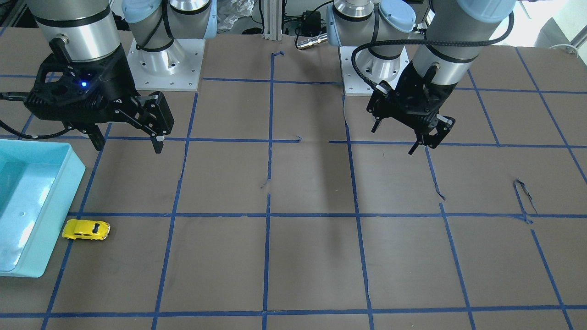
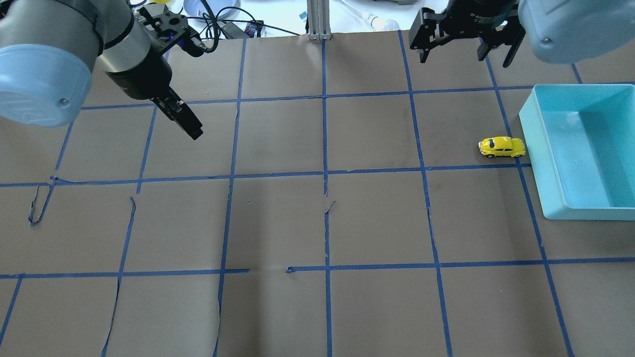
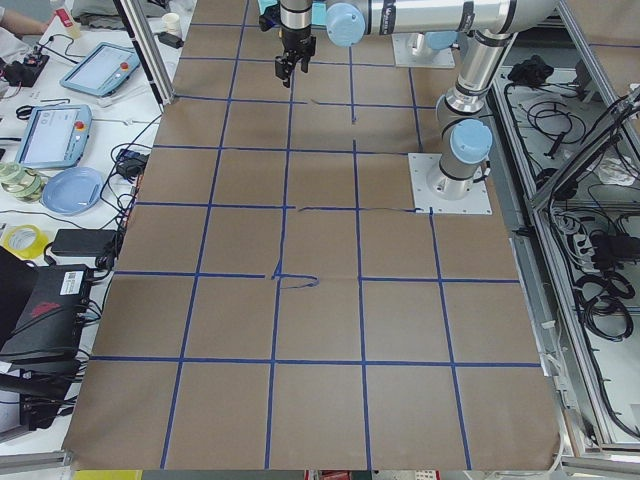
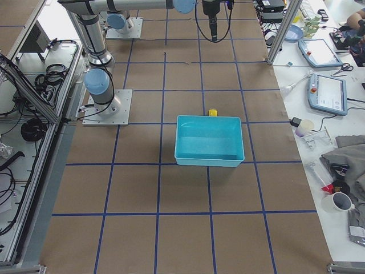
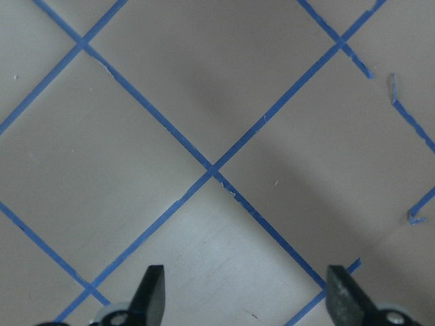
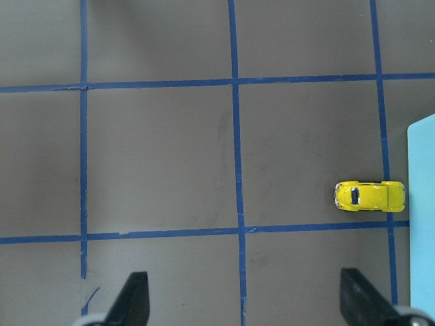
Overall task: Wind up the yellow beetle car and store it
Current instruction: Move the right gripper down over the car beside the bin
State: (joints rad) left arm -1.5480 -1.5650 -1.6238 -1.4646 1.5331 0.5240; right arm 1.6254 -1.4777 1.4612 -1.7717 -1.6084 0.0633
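Observation:
The yellow beetle car stands on its wheels on the brown table, close beside the teal bin but not in it. It also shows in the overhead view and in the right wrist view. My right gripper is open and empty. It hangs above the table on the robot side of the car, well apart from it. My left gripper is open and empty, far across the table from the car. The left wrist view shows only bare table between its fingers.
The teal bin is empty and sits well in from the table edge on my right side. Blue tape lines form a grid on the brown table cover. Both arm bases stand at the robot side of the table.

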